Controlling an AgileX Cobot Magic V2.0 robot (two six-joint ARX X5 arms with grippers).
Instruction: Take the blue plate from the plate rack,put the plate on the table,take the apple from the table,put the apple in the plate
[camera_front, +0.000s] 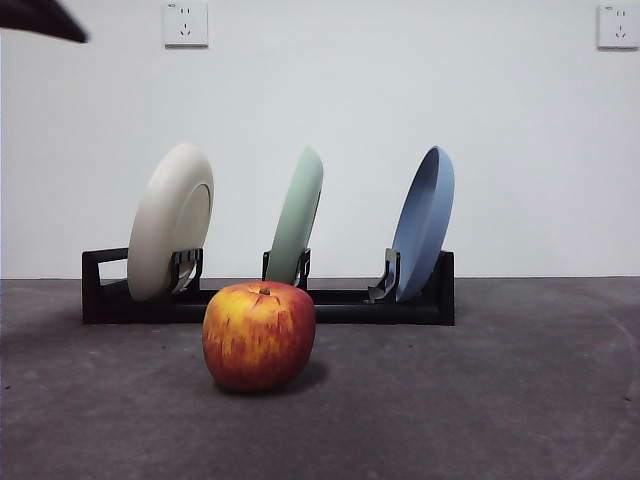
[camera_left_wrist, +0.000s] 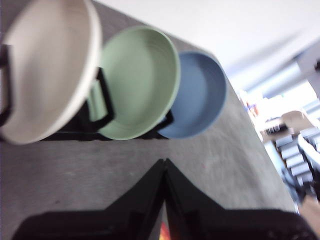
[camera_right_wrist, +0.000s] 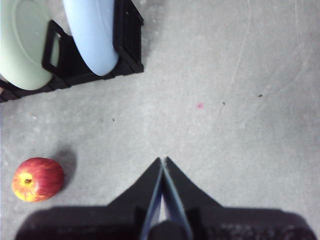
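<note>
While both arms move above the scene, three plates stand on edge in the plate rack (camera_front: 268, 305), a long low black plastic frame with blocky ends and upright slotted holders. Seen from the front, the cream-white plate (camera_front: 170, 220) leans in the left slot, the pale green plate (camera_front: 298, 215) in the middle slot, and the blue plate (camera_front: 424, 222) in the right slot; each tilts the same way, with its top toward the right. The blue plate is round, matte and shallow, with a raised rim.

The apple (camera_front: 259, 334) sits on the worktop (camera_front: 520, 400) in front of the rack, apart from it and roughly in line with the green plate. Its skin is smooth and red with yellow-orange streaks, and a small dark stem dimple marks its top. The worktop is flat, dark grey, rough and mottled.

The left tool (camera_left_wrist: 165, 162) hangs over the worktop facing the hollow sides of the plates, its two black wedge-shaped jaws pressed together at the tips and grasping nothing. The right tool (camera_right_wrist: 163, 161) hangs over bare worktop, its jaws likewise closed to a point and empty; the apple lies to one side of it and the rack end with the blue plate lies beyond it. A black tip (camera_front: 42, 20) of one arm shows at the upper left corner of the front view.
</note>
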